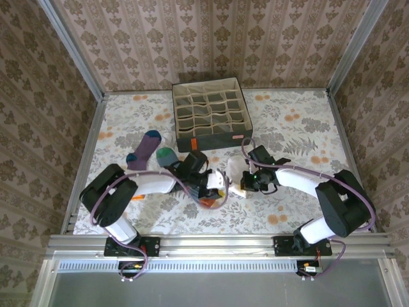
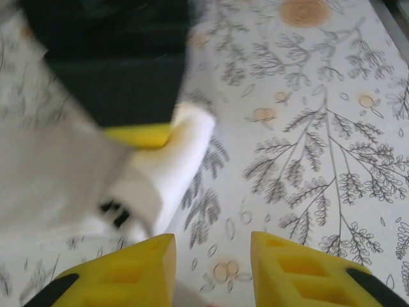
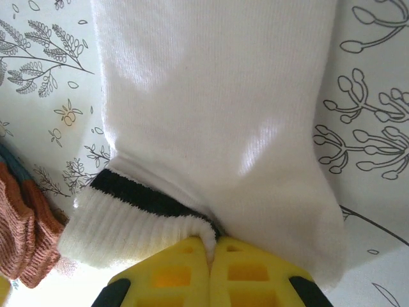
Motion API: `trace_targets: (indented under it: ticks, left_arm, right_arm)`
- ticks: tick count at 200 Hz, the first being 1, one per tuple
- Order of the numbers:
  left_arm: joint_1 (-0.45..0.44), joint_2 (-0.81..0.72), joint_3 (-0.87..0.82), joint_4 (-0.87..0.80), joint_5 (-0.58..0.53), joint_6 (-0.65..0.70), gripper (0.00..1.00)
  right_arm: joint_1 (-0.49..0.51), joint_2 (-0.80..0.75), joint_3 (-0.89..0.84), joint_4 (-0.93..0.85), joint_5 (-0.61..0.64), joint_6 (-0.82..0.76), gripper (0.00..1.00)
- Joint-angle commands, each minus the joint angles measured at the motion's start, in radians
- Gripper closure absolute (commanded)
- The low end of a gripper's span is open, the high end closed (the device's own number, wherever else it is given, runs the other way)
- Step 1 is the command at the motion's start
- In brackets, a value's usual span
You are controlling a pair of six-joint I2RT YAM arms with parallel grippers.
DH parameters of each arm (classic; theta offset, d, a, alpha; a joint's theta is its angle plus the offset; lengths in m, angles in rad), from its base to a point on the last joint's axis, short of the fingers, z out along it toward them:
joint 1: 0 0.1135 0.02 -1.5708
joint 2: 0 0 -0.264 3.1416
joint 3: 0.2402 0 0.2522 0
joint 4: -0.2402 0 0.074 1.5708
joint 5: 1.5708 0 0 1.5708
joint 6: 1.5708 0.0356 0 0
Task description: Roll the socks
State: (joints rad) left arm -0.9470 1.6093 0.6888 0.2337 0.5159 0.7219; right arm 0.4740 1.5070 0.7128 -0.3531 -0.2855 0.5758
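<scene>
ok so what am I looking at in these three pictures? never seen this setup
Two small robot arms are bolted at the near table edge. The overhead picture looks down from behind them. The other two come from a camera on each wrist, so yellow fingers show at the bottom. On the patterned table are a grey compartment box, a purple sock, a green-toed sock and a white sock between the arms. The right fingers are shut on the white sock's cuff, by its black stripe. The left fingers stand open, holding nothing, just short of that sock.
</scene>
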Motion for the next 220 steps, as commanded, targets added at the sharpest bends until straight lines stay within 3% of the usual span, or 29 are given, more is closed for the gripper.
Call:
trace_targets:
  ticks: [1, 35, 166, 174, 188, 204, 220]
  left_arm:
    - [-0.040, 0.011, 0.002, 0.124, -0.169, 0.183, 0.65]
    - [-0.080, 0.084, 0.066, 0.099, -0.251, 0.271, 0.61]
    - [-0.077, 0.234, 0.119, 0.000, -0.300, 0.351, 0.62]
    - [-0.077, 0.248, 0.143, -0.039, -0.309, 0.338, 0.65]
    - [-0.068, 0.262, 0.207, -0.170, -0.282, 0.308, 0.82]
    - [-0.045, 0.265, 0.267, -0.299, -0.185, 0.272, 0.97]
    - [-0.016, 0.279, 0.336, -0.440, -0.072, 0.234, 1.00]
  right_arm:
    - [-0.006, 0.095, -0.042, -0.127, 0.081, -0.019, 1.00]
    - [-0.012, 0.157, -0.009, -0.152, 0.024, -0.041, 1.00]
    - [-0.052, 0.217, 0.018, -0.199, -0.060, -0.096, 1.00]
    - [-0.052, 0.212, 0.016, -0.193, -0.070, -0.097, 1.00]
    - [-0.052, 0.186, 0.006, -0.160, -0.089, -0.099, 0.97]
    - [-0.053, 0.099, -0.030, -0.098, -0.094, -0.079, 0.84]
    - [-0.063, -0.011, -0.058, -0.061, -0.070, -0.060, 0.66]
